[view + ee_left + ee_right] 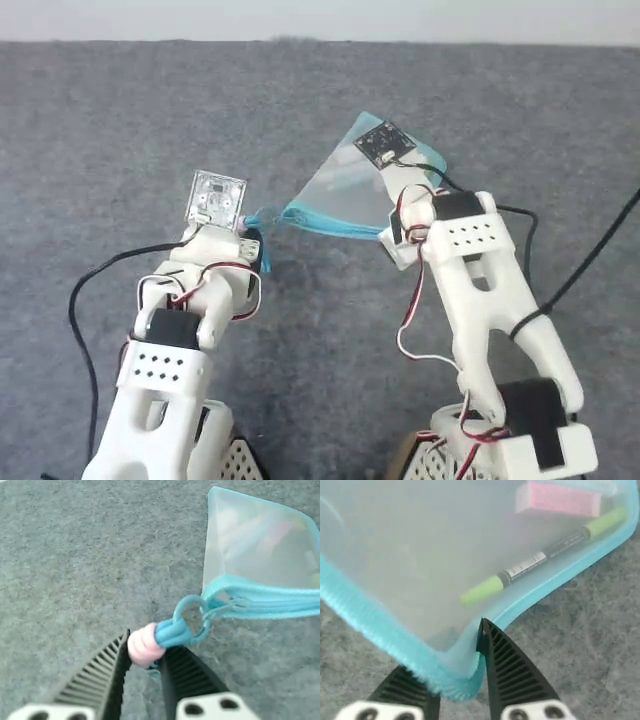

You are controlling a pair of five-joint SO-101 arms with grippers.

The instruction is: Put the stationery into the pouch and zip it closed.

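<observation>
Left gripper (145, 652) is clamped on the pink-and-blue bead pull (157, 640) at scene left. The pull's blue ring (192, 612) links to the zip slider (227, 605), which sits at the left end of the translucent plastic pouch with turquoise trim (340, 190), so the zip looks run home. Right gripper (460, 665) pinches the pouch's near right corner, with the green-capped pen (540, 560) and pink eraser block (557, 500) inside. Pouch is stretched taut between the arms. Risks: any more leftward pull and the rounded bead pops out of the jaws, or the thin corner slides free on the right and the pouch snaps across. Letting go one side first drops it skewed. Room: grey felt table cover (120, 130) is open left and far, with the far edge well beyond the pouch. It's tight between the arm bases, and a loose black cable (590, 260) lies at right.
</observation>
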